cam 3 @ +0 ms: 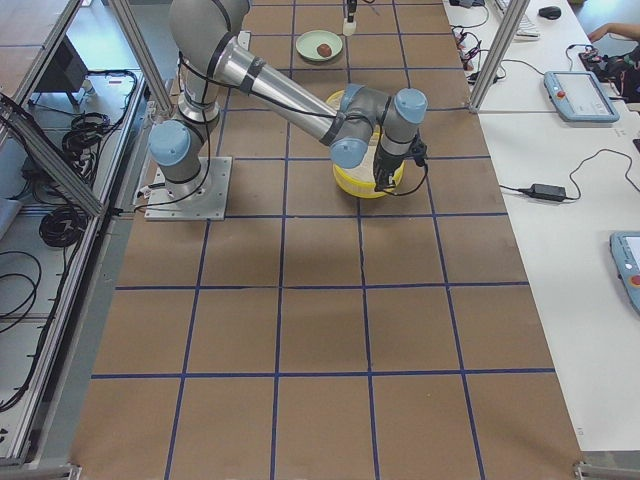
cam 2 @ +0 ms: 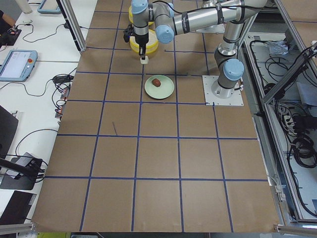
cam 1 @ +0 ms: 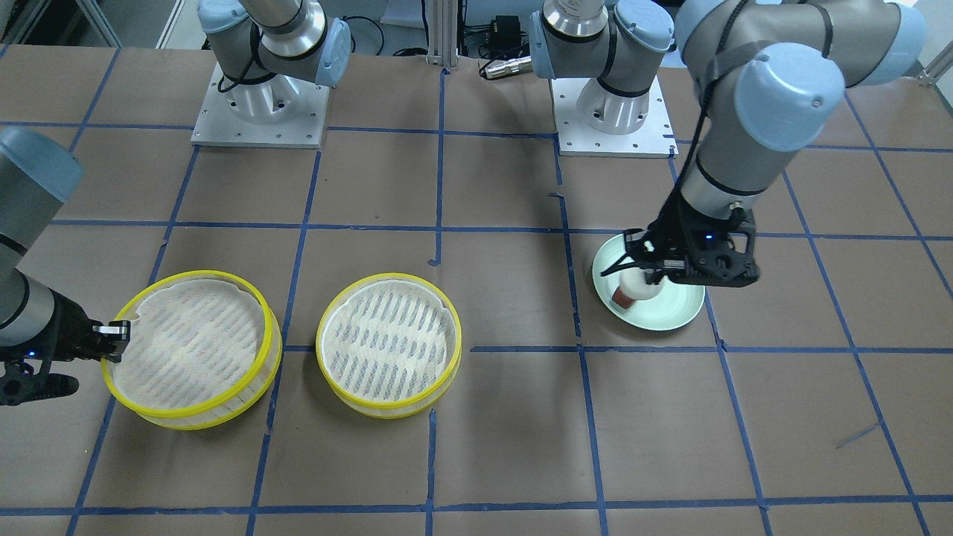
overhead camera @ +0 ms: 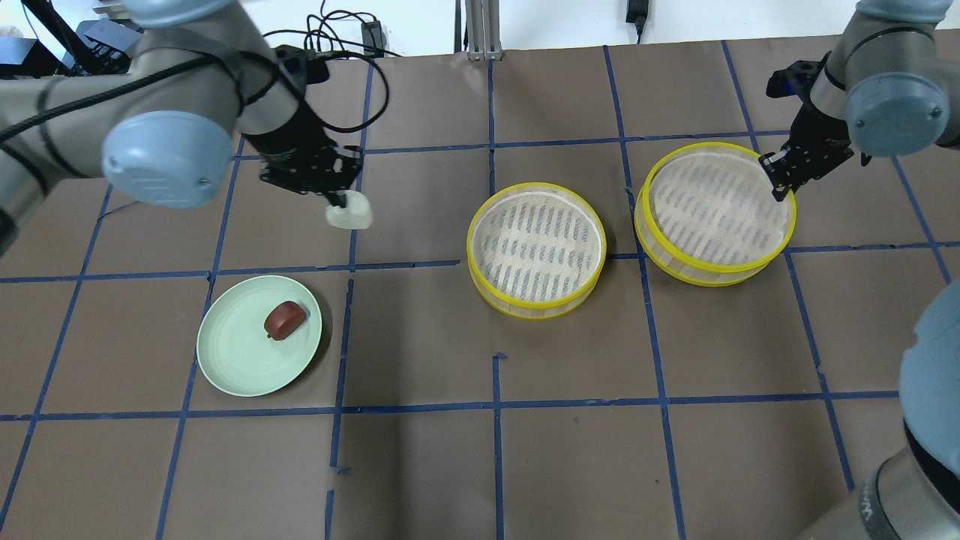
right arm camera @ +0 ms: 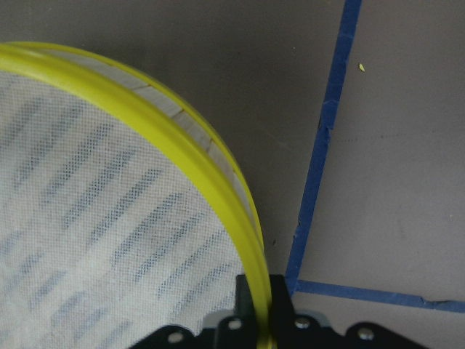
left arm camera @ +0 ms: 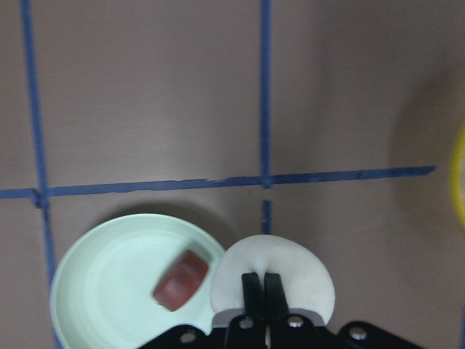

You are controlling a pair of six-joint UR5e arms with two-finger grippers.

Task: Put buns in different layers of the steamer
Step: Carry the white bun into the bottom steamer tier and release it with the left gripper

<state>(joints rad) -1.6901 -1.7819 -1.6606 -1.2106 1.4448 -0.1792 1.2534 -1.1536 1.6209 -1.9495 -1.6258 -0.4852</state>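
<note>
My left gripper [overhead camera: 345,204] is shut on the white bun [overhead camera: 349,216] and holds it above the table, beyond the pale green plate [overhead camera: 238,360]. The wrist view shows the white bun [left arm camera: 290,265] pinched between the fingers. The reddish-brown bun [overhead camera: 284,320] lies on the plate. Two yellow-rimmed steamer trays stand side by side with nothing in them: one at the middle [overhead camera: 536,250] and one to its right [overhead camera: 716,214]. My right gripper [overhead camera: 778,178] is shut on the right tray's yellow rim [right arm camera: 182,153] at its outer edge. That tray looks slightly tilted.
The table is brown with blue tape grid lines. Both arm bases [cam 1: 260,104] stand on plates at the robot's edge. Bare table lies between the plate and the middle tray [cam 1: 389,350].
</note>
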